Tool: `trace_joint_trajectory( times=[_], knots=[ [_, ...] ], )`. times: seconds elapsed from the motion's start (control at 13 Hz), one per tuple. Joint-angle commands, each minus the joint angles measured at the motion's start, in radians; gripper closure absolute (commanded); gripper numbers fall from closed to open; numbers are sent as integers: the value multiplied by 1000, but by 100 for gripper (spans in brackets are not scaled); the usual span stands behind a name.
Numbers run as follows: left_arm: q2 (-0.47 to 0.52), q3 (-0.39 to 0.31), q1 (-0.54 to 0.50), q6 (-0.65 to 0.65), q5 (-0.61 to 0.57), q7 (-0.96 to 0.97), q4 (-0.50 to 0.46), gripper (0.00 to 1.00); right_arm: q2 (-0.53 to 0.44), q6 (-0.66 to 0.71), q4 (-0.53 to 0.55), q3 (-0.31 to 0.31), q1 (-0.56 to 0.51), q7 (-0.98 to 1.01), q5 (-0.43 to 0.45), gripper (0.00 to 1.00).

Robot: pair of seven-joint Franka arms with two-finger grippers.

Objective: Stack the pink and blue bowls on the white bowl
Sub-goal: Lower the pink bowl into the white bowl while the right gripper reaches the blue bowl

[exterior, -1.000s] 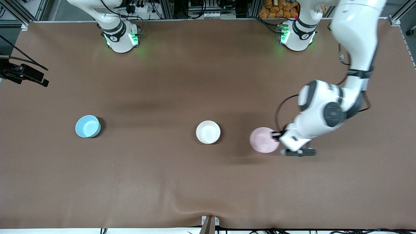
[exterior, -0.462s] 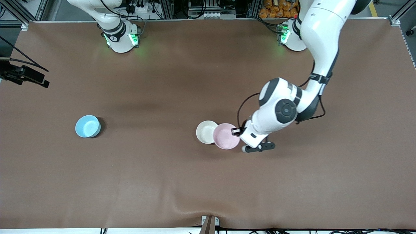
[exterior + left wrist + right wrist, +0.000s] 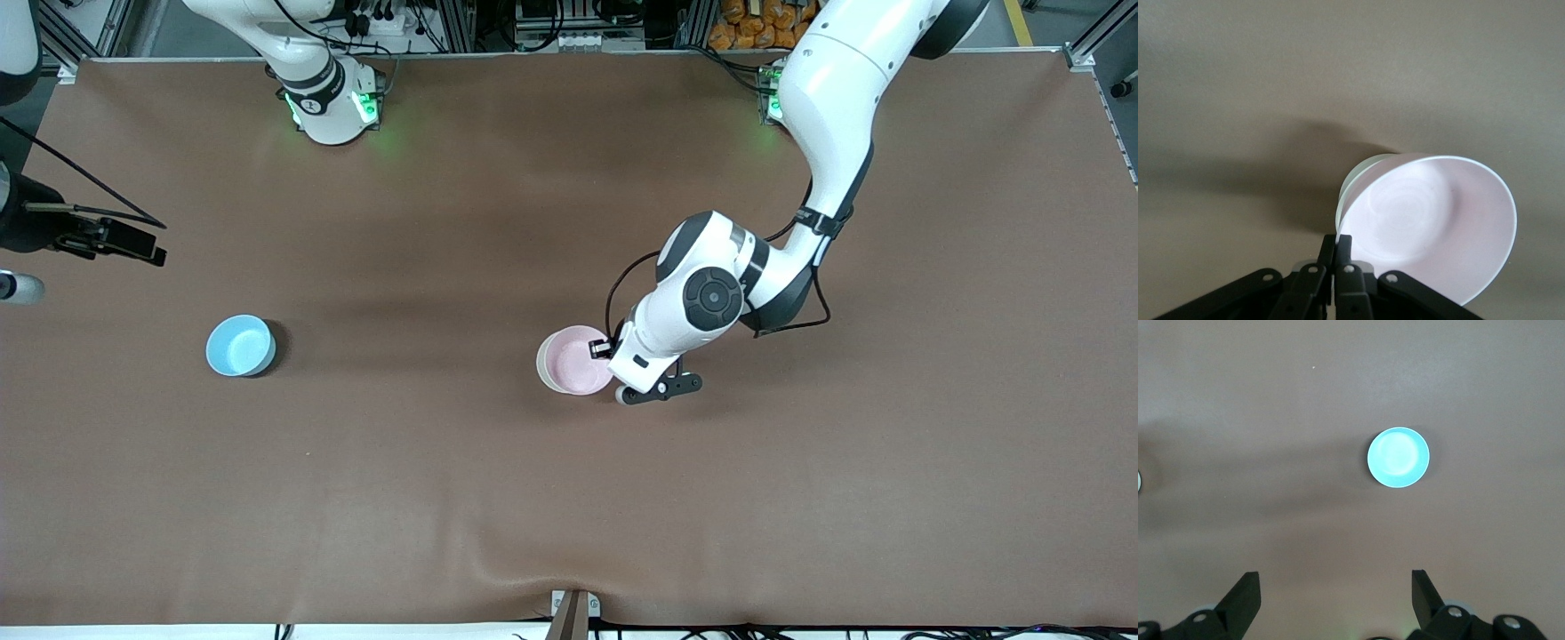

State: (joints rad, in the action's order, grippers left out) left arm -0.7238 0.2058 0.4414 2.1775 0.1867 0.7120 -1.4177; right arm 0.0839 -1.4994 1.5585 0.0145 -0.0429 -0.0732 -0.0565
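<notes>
My left gripper (image 3: 601,350) is shut on the rim of the pale pink bowl (image 3: 576,359) and holds it tilted right over the white bowl (image 3: 540,363). Only a sliver of white rim shows under the pink one. In the left wrist view the fingers (image 3: 1345,245) pinch the pink bowl (image 3: 1431,220), with the white bowl (image 3: 1357,179) under it. The sky-blue bowl (image 3: 238,345) stands alone toward the right arm's end of the table. My right gripper (image 3: 1336,587) is open and empty, high over the table beside the blue bowl (image 3: 1398,457); it shows at the front view's edge (image 3: 133,244).
The brown mat (image 3: 569,498) covers the whole table. The arm bases (image 3: 329,107) stand along the edge farthest from the front camera. A mat clamp (image 3: 573,613) sits at the nearest edge.
My left gripper has carried the pink bowl toward the right arm's end, from beside the white bowl to right over it. The right arm's hand has come a little farther into view.
</notes>
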Motion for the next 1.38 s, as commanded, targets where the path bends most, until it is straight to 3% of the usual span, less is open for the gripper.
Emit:
trace_joint_trajectory(
  times=[0.0, 0.23, 0.46, 0.69, 0.92, 1.31],
  knots=[
    [-32, -11, 26, -16, 17, 14, 34, 100, 57, 8, -32, -1, 8, 4, -2, 0],
    [-42, -11, 40, -16, 22, 18, 32, 100, 135, 30, -31, -1, 37, 1, -2, 0],
    [-43, -11, 43, -12, 22, 26, 32, 100, 177, 36, -34, 1, 26, -3, -9, 0],
    [-75, -14, 52, 44, 17, 23, 34, 100, 284, 31, -26, 2, -17, 15, 1, 0],
    [-77, -19, 53, 47, 16, 15, 34, 100, 356, -108, 8, 4, -57, 99, 50, 0],
    [-111, -19, 56, 106, 13, 14, 32, 100, 362, -379, 185, 4, -121, 179, 53, 0]
  ],
)
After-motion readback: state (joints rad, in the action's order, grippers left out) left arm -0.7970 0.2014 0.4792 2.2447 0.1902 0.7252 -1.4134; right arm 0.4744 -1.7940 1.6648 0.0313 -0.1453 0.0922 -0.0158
